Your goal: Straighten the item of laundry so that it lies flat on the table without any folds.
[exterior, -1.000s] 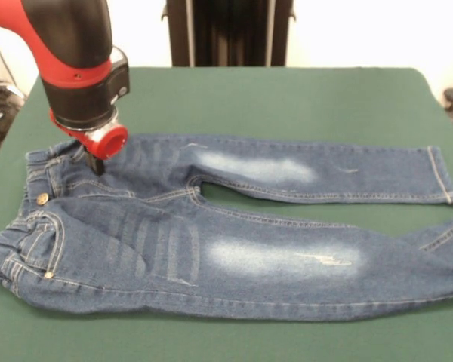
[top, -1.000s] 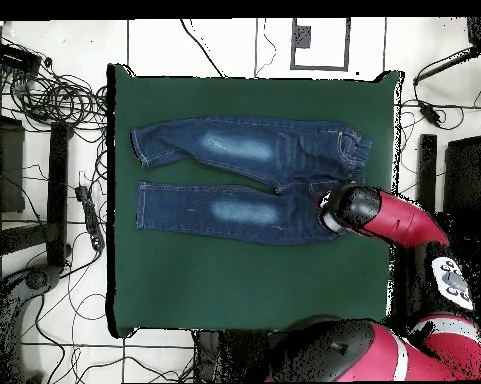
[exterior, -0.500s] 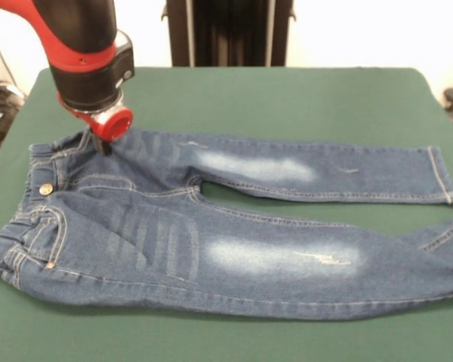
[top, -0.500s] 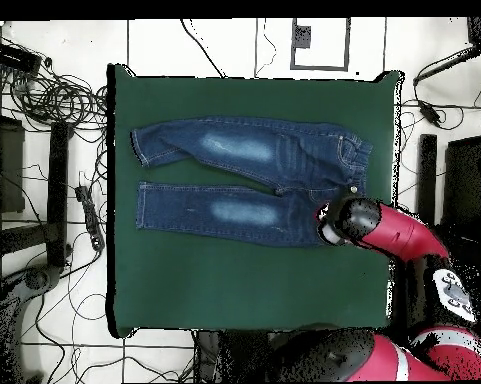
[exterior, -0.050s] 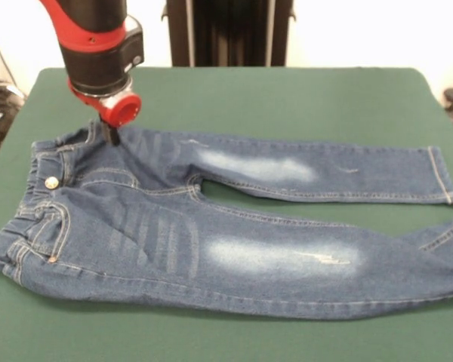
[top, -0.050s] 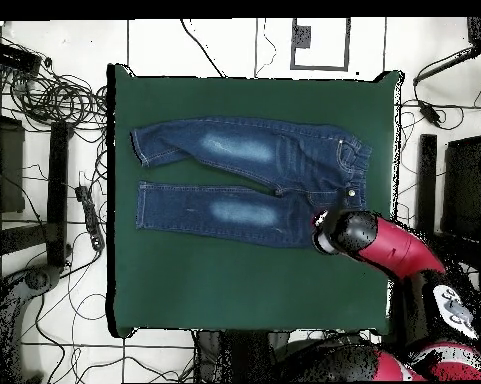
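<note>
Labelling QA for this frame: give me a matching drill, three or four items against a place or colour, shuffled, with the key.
Items:
1. jeans
2. table
3. pincer
4. waist button

Descriptions:
A. plain dark green
B. at the waistband's far edge
C. blue, with whitish thigh patches
D. small, pale metal

Pairs: 1-C, 2-A, 3-B, 4-D

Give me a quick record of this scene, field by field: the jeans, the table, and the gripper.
jeans: blue denim, spread lengthwise, legs apart, waistband a little rumpled
table: dark green cloth, far larger than the jeans
gripper: down at the jeans' hip near the waistband, at the garment's far edge in the front view
gripper state: cannot tell
</note>
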`<state>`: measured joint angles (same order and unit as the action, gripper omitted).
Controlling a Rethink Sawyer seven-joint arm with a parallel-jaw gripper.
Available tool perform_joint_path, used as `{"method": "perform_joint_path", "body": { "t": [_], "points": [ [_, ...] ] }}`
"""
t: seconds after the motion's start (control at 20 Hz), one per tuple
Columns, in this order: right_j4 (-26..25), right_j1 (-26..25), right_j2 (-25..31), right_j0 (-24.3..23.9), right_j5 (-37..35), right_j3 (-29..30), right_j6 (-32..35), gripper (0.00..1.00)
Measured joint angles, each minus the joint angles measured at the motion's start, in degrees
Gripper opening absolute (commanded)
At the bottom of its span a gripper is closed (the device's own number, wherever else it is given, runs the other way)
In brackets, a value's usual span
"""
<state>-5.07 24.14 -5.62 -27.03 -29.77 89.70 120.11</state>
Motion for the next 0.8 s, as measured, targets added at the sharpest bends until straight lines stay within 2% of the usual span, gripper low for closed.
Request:
{"method": "perform_joint_path", "body": {
  "t": [0.3,0.8],
  "points": [
    [1.17,0.26,-0.8,0.01,3.4,1.86,0.0,0.0],
    [2.82,-0.41,-1.68,0.86,3.45,1.42,0.0,0.0]
  ]
}}
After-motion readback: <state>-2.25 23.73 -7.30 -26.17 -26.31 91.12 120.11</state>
